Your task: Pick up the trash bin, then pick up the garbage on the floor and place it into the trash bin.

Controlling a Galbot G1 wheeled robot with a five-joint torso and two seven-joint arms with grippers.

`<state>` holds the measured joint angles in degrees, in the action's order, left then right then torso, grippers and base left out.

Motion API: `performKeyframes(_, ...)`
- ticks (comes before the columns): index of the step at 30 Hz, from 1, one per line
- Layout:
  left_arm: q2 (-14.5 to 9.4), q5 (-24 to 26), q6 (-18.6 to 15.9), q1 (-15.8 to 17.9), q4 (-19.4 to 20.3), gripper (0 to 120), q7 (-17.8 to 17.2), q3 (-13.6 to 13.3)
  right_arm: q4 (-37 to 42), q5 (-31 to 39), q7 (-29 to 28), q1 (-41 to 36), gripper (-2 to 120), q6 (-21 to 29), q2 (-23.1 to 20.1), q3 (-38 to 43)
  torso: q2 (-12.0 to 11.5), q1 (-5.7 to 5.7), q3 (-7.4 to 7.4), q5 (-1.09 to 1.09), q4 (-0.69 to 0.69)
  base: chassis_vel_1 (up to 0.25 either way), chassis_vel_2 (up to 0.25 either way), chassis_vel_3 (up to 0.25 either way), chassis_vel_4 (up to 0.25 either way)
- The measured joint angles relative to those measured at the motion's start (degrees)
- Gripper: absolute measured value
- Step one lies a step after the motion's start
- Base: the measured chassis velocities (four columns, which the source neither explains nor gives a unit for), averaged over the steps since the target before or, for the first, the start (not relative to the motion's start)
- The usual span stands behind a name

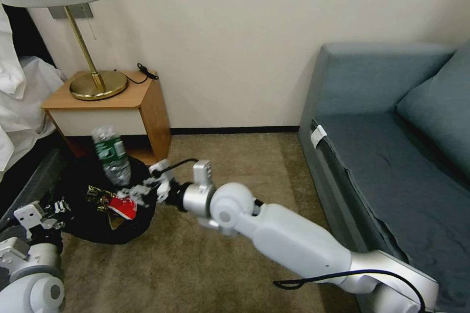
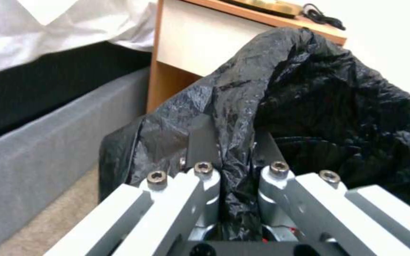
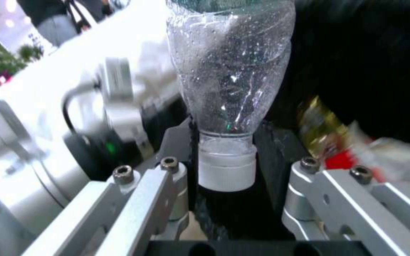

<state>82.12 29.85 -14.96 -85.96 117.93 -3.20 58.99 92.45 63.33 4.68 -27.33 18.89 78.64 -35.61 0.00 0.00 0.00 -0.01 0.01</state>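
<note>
Clearly, our left tool point(image 2: 236, 170) was clamped on the black bag rim of the trash bin point(image 1: 105, 205), low on the left near the bed. Our right tool point(image 3: 229, 177) stood with jaws apart, the bottle point(image 1: 111, 155) cap-down between them, over the bin holding wrappers point(image 1: 110, 203).
</note>
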Motion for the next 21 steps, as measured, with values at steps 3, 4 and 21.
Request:
performKeyframes(3, 0.0, 0.0, 0.0, -0.1, 0.0, 5, 0.0, -0.4, -3.2, -2.8, -1.1, -1.1, 26, -0.3, 1.2, -0.8, 0.0, 0.0, 0.0, 0.0, -0.01, 0.0, 0.0, 0.0, 0.0)
performKeyframes(4, 0.0, 0.0, 0.0, -0.1, 0.0, 5, 0.0, -0.4, -4.8, -3.6, -1.5, -1.5, 26, -0.3, 1.6, -0.8, 0.0, 0.0, 0.0, 0.0, 0.0, 0.0, 0.0, 0.0, 0.0)
performKeyframes(21, -0.5, 0.0, -0.1, 0.7, -2.1, 5, 0.7, -1.1, -8.9, -7.9, -3.4, -5.6, 89, -0.8, 2.9, 5.0, 0.0, 0.0, 0.0, 0.0, 0.0, 0.0, 0.0, 0.0, 0.0)
